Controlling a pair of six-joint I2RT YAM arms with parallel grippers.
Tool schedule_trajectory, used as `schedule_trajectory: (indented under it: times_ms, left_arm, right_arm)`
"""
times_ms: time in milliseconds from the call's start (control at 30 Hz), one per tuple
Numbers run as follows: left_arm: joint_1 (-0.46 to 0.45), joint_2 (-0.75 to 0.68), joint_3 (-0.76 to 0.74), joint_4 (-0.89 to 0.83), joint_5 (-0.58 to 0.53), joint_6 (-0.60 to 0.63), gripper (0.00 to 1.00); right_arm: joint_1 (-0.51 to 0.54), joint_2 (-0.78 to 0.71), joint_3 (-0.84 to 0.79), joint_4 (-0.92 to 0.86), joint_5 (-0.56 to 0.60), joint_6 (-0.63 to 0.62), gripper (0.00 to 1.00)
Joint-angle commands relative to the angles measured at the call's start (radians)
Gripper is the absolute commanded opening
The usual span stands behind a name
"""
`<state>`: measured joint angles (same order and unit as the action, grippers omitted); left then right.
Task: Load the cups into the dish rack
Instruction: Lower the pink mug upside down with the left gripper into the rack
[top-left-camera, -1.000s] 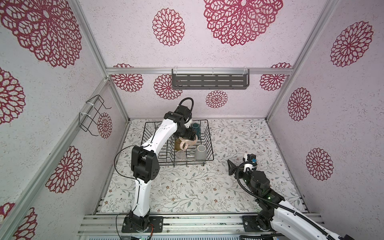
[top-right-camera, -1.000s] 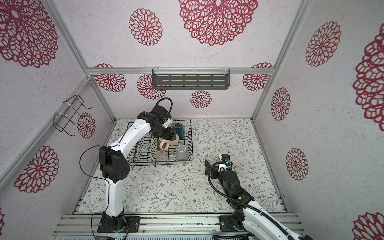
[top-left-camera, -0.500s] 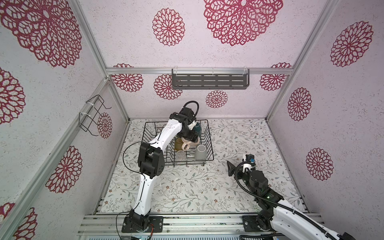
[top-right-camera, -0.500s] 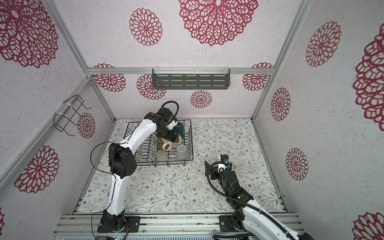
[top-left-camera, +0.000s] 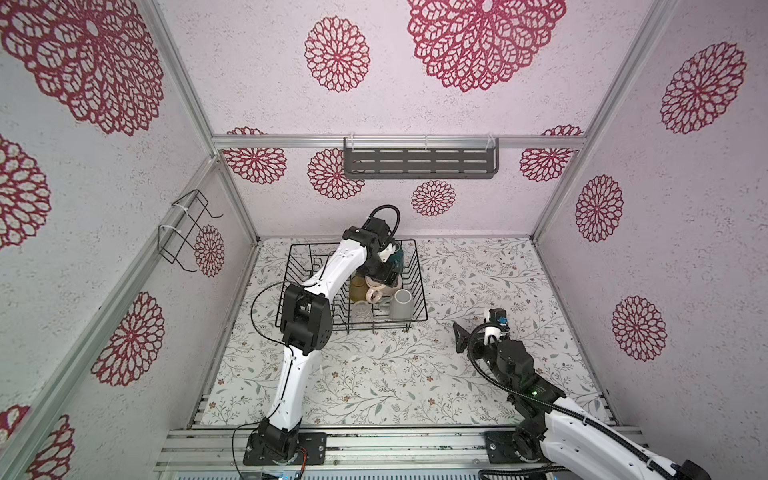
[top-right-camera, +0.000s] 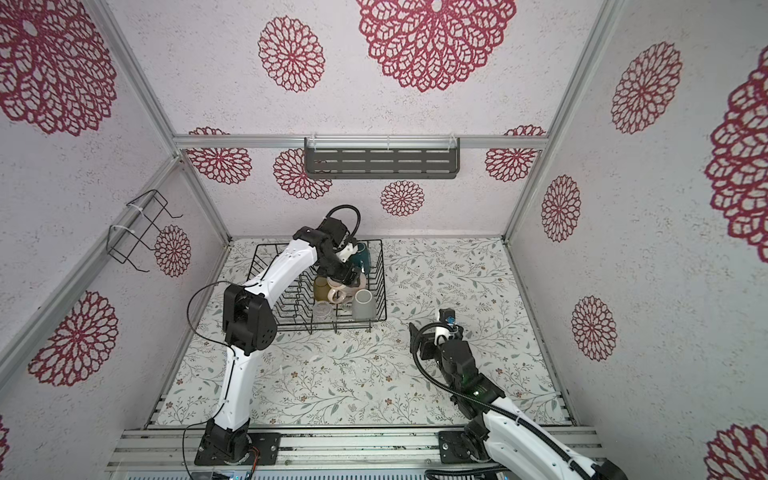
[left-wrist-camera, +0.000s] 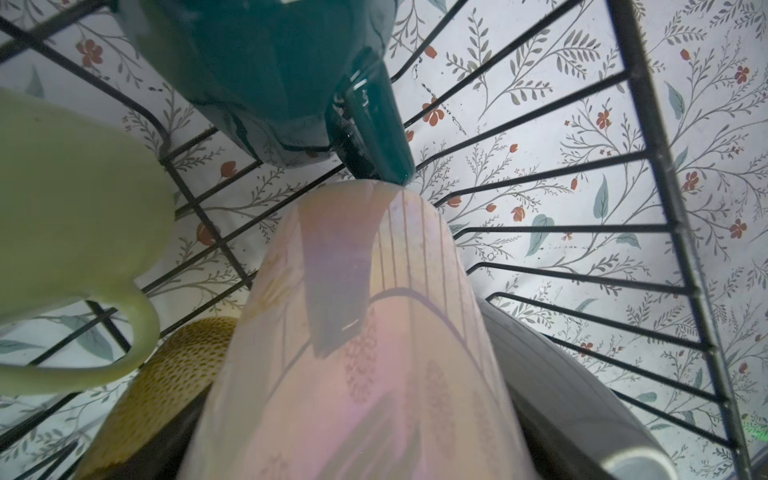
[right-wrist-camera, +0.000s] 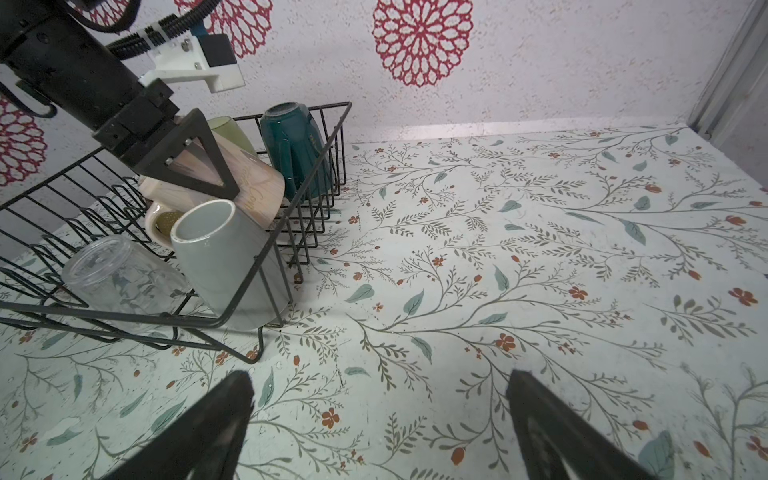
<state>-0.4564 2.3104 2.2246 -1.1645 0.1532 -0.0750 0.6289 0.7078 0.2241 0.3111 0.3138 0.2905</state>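
1. Nearest the robot's base, the right gripper (right-wrist-camera: 380, 376) hung over the floral table (right-wrist-camera: 498, 249) with its fingers spread wide and nothing between them, well apart from the dish rack (top-left-camera: 420, 282).
2. Along the rack's front edge sat the clear glass (right-wrist-camera: 120, 282), tilted among the prongs. Just beside it, the grey mug (right-wrist-camera: 224, 266) leaned mouth-up in the front right corner.
3. Behind those two, the pink mug (right-wrist-camera: 257, 195) lay tilted across the amber tumbler (top-left-camera: 356, 289) (only a speckled patch of the tumbler showed in the left wrist view).
4. Over that spot, the left gripper (top-left-camera: 383, 276) was clasped wide about the pink mug, with one triangular finger (right-wrist-camera: 216, 160) flat on its side; the opposite finger was hidden.
5. Farther back in the rack stood the pale yellow-green mug (left-wrist-camera: 70, 199) and the dark teal mug (right-wrist-camera: 299, 145). The teal one was base-up, its handle meeting the pink mug's end.
6. Farthest off, a grey slotted shelf (top-left-camera: 419, 162) hung on the back wall and a bent wire holder (top-left-camera: 183, 232) on the left wall.
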Motion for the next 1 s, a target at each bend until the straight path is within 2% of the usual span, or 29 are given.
schedule_trajectory:
  times_ms: [0, 533, 600, 967]
  left_arm:
    - [-0.008, -0.007, 0.016, 0.055, 0.038, 0.013, 0.64]
    - [-0.008, -0.019, -0.015, 0.064, 0.034, 0.017, 0.77]
    - [-0.007, -0.022, -0.014, 0.071, 0.030, 0.014, 0.98]
    - [-0.008, -0.047, -0.034, 0.092, 0.049, 0.012, 0.98]
  right_arm:
    - [-0.006, 0.005, 0.040, 0.032, 0.004, 0.010, 0.99]
    - [-0.007, 0.016, 0.037, 0.040, 0.002, 0.017, 0.99]
    - [-0.006, 0.018, 0.035, 0.040, 0.002, 0.018, 0.99]
    - [-0.008, 0.017, 0.023, 0.045, 0.002, 0.041, 0.99]
